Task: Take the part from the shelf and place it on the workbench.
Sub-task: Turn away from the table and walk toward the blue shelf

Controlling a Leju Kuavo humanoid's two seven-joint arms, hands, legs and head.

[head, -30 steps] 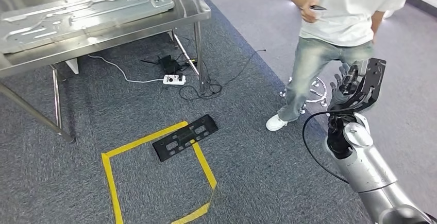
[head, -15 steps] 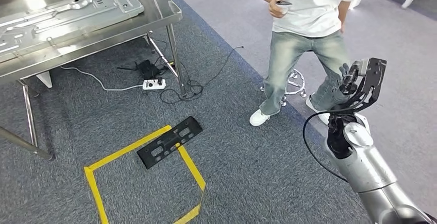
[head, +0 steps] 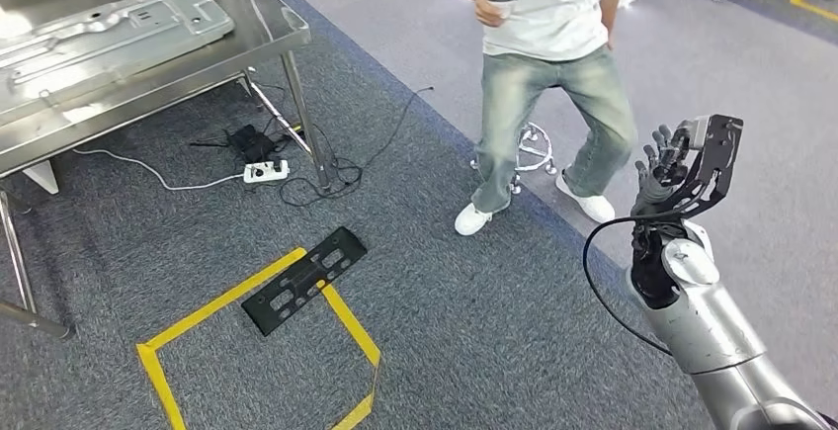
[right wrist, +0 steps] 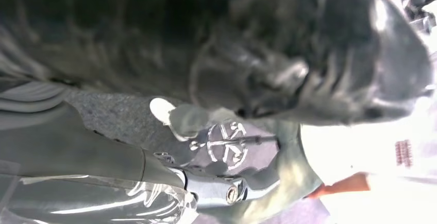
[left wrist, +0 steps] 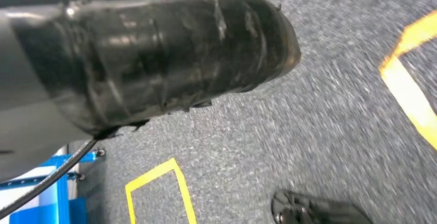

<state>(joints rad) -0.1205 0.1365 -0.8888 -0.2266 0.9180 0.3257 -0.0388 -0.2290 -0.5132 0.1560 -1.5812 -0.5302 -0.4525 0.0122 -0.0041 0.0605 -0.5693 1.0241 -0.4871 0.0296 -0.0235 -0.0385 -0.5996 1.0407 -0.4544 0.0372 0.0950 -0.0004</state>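
Note:
A flat black part [head: 304, 281] with cut-outs lies on the grey carpet, across one side of a yellow tape square [head: 198, 316]. The steel workbench [head: 267, 37] stands at the upper left and carries a large silver sheet-metal panel [head: 109, 30]. My right hand [head: 664, 168] is raised at the right, far from the part, its fingers apart and holding nothing. In the left wrist view my left hand [left wrist: 154, 54] is a dark mass close to the camera, and I cannot make out its fingers. It hangs over carpet with yellow tape [left wrist: 154, 175].
A person [head: 548, 54] in a white shirt and jeans stands ahead, holding a small dark device, close to my right arm. A chrome stool base [head: 534, 143] sits behind their legs. A power strip [head: 265, 170] and cables lie under the workbench.
The whole picture has slid left, so the camera has turned right. The person has not shifted their feet. My right hand stays raised and empty.

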